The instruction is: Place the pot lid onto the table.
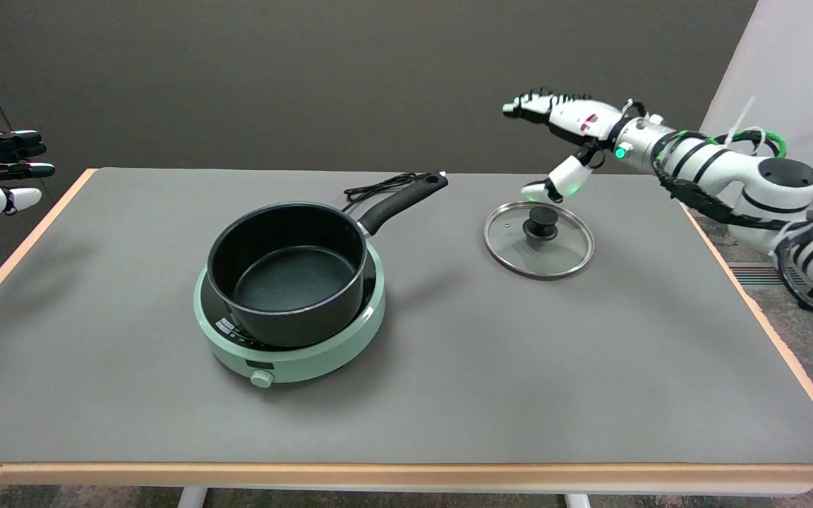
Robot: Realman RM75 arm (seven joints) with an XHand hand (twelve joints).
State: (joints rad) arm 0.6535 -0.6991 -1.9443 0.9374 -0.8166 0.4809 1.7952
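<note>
Head view: the lid (539, 240) is seen flat on the table (449, 395), right of centre; the right hand (562, 137) is held above, fingers spread, empty. Glass: judged fragile, slippery; best taken by its knob (541, 221).

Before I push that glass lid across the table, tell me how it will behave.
The lid lies flat on the grey table, so it should slide, not roll. Its glass pane looks breakable, so push gently. The black knob probably offers the surest grip.
</note>
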